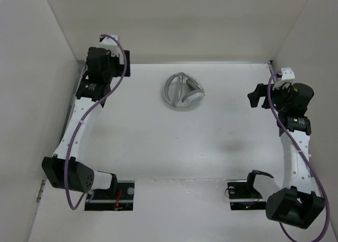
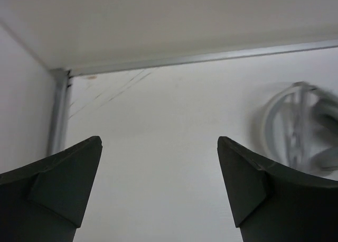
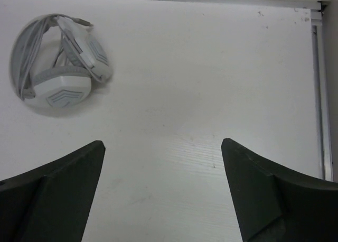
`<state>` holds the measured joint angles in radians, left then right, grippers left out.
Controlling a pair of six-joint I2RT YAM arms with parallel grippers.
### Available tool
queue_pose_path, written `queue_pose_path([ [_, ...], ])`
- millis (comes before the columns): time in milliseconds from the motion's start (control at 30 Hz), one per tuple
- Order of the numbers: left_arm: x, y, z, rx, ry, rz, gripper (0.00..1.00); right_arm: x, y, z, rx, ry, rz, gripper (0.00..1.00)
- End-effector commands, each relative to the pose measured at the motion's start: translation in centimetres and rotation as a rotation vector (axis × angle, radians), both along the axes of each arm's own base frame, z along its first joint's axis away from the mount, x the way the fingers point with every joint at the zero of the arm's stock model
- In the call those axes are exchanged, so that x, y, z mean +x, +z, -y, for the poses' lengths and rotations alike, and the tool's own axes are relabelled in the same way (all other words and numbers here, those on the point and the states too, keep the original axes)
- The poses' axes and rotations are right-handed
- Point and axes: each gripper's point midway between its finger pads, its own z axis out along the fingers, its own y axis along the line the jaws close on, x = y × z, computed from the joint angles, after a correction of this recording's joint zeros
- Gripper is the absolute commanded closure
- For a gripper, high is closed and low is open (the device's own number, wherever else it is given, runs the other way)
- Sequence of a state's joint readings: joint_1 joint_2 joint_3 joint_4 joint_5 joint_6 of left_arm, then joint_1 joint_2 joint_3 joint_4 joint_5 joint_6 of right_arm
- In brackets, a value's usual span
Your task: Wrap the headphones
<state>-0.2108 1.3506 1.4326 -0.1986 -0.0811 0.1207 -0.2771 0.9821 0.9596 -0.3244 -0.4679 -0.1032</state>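
The white and light-grey headphones (image 1: 182, 91) lie folded on the white table near its far middle, with the grey cable coiled round the headband. They also show in the right wrist view (image 3: 59, 62) at upper left, and blurred at the right edge of the left wrist view (image 2: 303, 127). My left gripper (image 1: 105, 67) is open and empty at the far left corner, well left of them; its open fingers frame bare table (image 2: 158, 141). My right gripper (image 1: 256, 96) is open and empty at the right side, apart from them (image 3: 162, 142).
White walls enclose the table on the left, back and right. A metal rail (image 2: 200, 57) runs along the back edge and another (image 3: 319, 94) along the right edge. The arm bases (image 1: 111, 192) sit at the near edge. Purple cables (image 1: 108, 94) trail along both arms.
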Motion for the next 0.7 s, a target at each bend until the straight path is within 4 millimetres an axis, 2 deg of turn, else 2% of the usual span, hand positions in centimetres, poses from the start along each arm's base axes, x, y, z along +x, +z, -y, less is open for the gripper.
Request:
queue_pose_path([
  [0, -2.3, -5.7, -5.2, 0.068, 0.094, -0.213, 0.06, -0.5, -0.7, 0.9, 0.043, -0.045, -0.045, 0.0],
  [67, -3.4, -7.0, -7.3, 0.052, 0.142, -0.264, 0.06, -0.6, -1.9, 2.0, 0.082, -0.099, -0.111, 0.0],
  [133, -4.5, -7.5, -9.1, 0.037, 0.187, -0.275, 0.04, -1.0, -2.4, 2.3, 0.119, -0.118, -0.189, 0.0],
  [267, -6.5, -7.3, -12.6, 0.008, 0.284, -0.24, 0.02, -2.2, -1.8, 3.2, 0.145, -0.164, -0.313, 0.0],
  [400, -7.9, -8.6, -15.7, -0.027, 0.375, -0.249, 0.0, -2.8, -1.8, 5.0, 0.114, -0.205, -0.384, 0.0],
  [533, -9.1, -10.4, -17.4, -0.045, 0.417, -0.279, 0.0, -2.9, -0.4, 6.7, 0.097, -0.25, -0.26, 0.0],
  [600, -9.4, -10.4, -18.0, -0.055, 0.43, -0.271, 0.0, -3.0, 0.5, 7.0, 0.072, -0.265, -0.187, 0.0],
  [667, -9.6, -10.3, -18.4, -0.062, 0.442, -0.264, 0.0, -3.0, 0.2, 7.4, 0.058, -0.279, -0.178, 0.0],
])
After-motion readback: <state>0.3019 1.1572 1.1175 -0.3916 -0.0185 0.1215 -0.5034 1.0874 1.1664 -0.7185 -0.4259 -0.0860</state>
